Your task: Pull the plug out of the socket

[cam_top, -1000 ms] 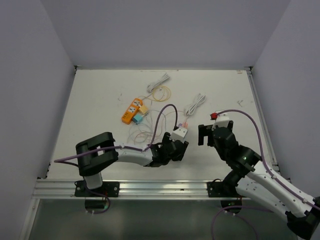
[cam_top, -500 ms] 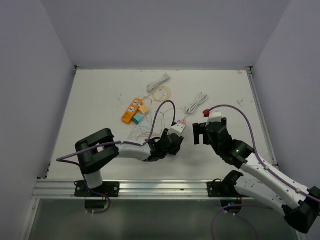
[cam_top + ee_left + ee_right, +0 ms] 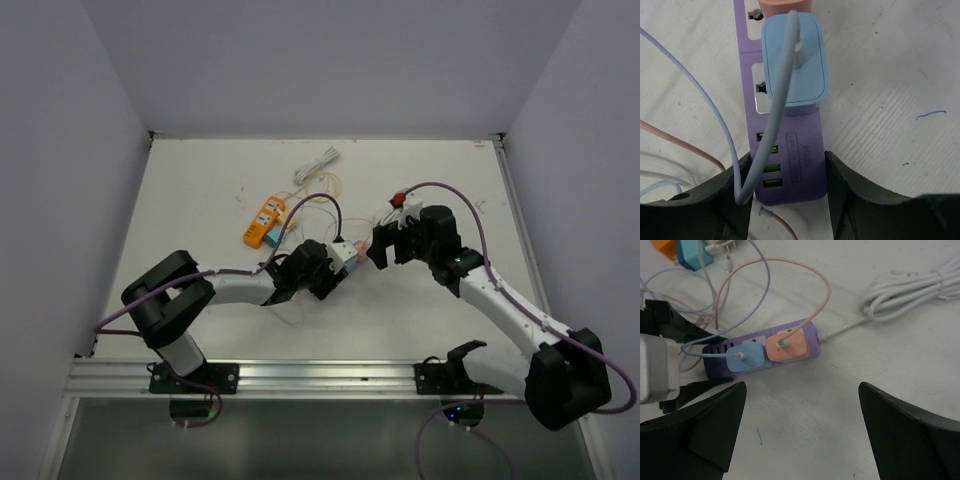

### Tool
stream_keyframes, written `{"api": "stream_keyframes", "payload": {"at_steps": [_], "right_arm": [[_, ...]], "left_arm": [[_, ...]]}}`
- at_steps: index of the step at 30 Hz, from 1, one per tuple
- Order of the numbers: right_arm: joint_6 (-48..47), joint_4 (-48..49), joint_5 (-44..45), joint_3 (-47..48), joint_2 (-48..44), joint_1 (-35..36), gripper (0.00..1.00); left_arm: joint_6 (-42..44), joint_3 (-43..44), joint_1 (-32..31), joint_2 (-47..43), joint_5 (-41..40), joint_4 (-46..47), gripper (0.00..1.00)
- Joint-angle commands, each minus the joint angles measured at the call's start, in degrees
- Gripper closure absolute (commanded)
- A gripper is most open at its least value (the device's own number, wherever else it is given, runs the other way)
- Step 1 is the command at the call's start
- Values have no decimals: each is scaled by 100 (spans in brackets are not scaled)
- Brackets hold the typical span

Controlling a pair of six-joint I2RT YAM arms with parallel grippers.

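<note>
Even, soft light from overhead keeps the white table (image 3: 200, 200) bright, without glare. Shadows on it are faint and soft-edged. Both wrist views are sharp on the table, slightly blurred along their bottom edges.

The purple socket strip (image 3: 809, 334) lay flat with its sockets facing up and its green USB ports (image 3: 771, 167) at one end. A light blue plug (image 3: 746, 360) and a salmon plug (image 3: 786, 346) sat side by side in it, touching, both pushed fully home, the blue one nearer the ports
</note>
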Motion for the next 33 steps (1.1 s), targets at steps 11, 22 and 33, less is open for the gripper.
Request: {"api": "stream_keyframes", "payload": {"at_steps": [11,22,33], "right_arm": [[-1970,873,-2306,340,1105,-276,15],[-2489,275,-3027,463,1562,-400,18],[-2788,-146,-2992,674,1913,-408,25]], "left_arm": [[1354,123,878,186,3314,-544,100],[1241,211,1274,212,3543,-861,100],[1082,70,1274,80,3429,-737,100]]}}
